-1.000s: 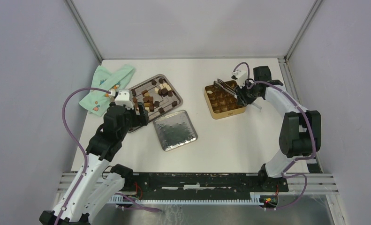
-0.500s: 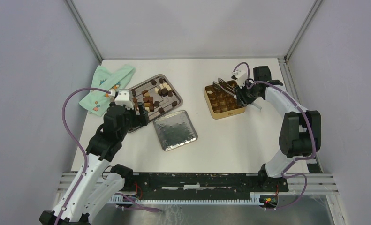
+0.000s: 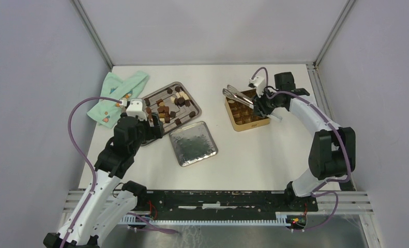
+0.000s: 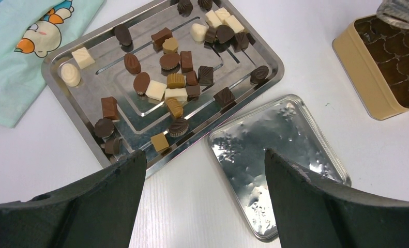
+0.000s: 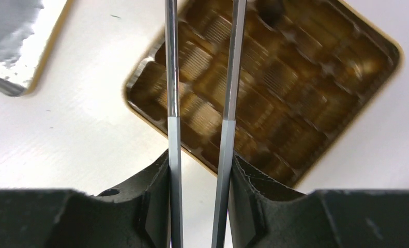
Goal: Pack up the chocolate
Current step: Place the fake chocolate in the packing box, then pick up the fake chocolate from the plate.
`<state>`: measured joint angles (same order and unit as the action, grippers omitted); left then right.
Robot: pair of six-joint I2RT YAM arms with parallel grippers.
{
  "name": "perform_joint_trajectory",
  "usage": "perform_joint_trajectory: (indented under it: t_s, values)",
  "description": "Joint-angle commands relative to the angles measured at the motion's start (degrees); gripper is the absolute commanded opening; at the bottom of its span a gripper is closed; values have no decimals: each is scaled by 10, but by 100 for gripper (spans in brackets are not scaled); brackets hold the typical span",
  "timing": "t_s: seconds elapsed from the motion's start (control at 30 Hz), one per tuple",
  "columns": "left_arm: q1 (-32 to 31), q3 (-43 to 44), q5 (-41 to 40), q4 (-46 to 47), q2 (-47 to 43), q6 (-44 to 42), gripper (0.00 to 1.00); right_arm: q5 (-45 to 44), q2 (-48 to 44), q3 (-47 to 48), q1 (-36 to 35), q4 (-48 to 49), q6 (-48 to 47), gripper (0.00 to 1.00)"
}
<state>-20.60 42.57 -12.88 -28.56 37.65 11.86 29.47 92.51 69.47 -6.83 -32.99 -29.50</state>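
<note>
Brown, tan and cream chocolate (image 4: 173, 80) lies loose in small bite-size pieces on a steel tray (image 4: 101, 85), left of centre and towards the far side of the white table (image 3: 254, 155). Some pieces are square, some oval and some leaf-shaped. They are thickest at the middle and far end of the tray, with a few stragglers along its near-left rim.

Just beside the tray's near-right edge lies a square lid (image 4: 274, 139), its silvery, dimpled inside facing up. A mint-green cloth (image 4: 16, 62) with cartoon prints sits just left of the tray, at the far left of the table.

Well apart to the right is the gold tin (image 4: 357, 77), open, showing a brown insert moulded into rows of cells. The right wrist view shows one dark shape in a far cell, too blurred to name.

The left gripper (image 4: 202, 160) hangs above the near edge of the tray and the lid's far corner, its fingers spread wide and touching nothing.

The right gripper (image 5: 199, 170) is over the tin's near-right side. It pinches a pair of metal tongs (image 5: 171, 77) by their handles, one finger pressed against each arm. The two arms run nearly parallel with a gap between them. They reach left and far across the tin, and from above their tips sit over its far-left corner.
</note>
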Motion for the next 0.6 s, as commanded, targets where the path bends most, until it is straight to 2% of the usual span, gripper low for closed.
perform_joint_trajectory:
  t_s: [0.0,0.23,0.57]
  values:
    - [3,-1,5,25,-9,-29,89,39,-20,29,-69,12,-22,42]
    - [3,0,1,25,-11,-31,89,-48,58,129,-196,-46,-55,42]
    - [3,-1,-5,27,-15,-31,89,-124,206,274,-277,-78,-59,42]
